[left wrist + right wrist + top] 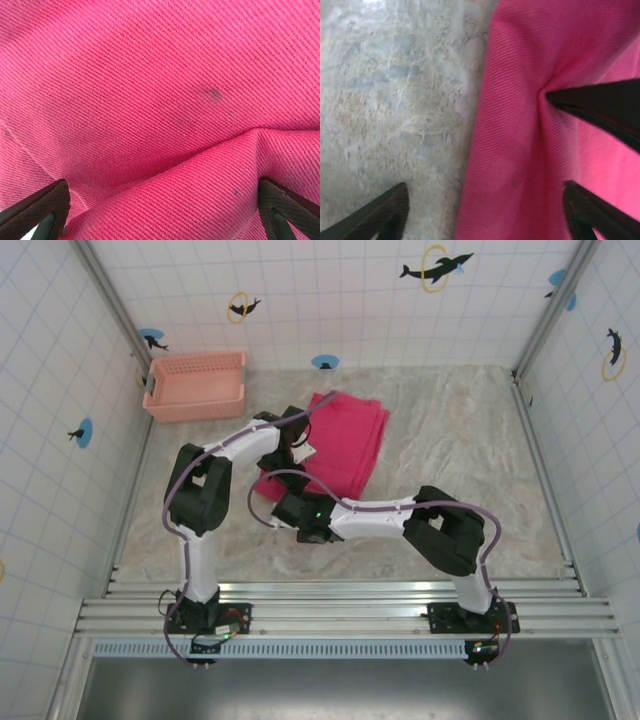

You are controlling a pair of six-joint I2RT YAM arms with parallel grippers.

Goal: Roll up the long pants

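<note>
Counting one pair of long pants [345,440]. Counting one bench [460,440] and one mesh basket [195,405]. Counting two arms, namely a left arm [200,490] and a right arm [450,530], each carrying one hand: left hand [160,210], right hand [485,210]. Counting two fingers [35,210] on the left hand. Counting seven wall stickers [437,267] in full sight, leaving those cut off at the edges untallied.

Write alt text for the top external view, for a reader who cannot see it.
Bright pink long pants lie folded left of centre on a marble-patterned table, with the left arm bent over their left side and the right arm reaching their near corner. A pale salmon mesh basket sits at the back left, by white tiled walls with dolphin stickers.
</note>
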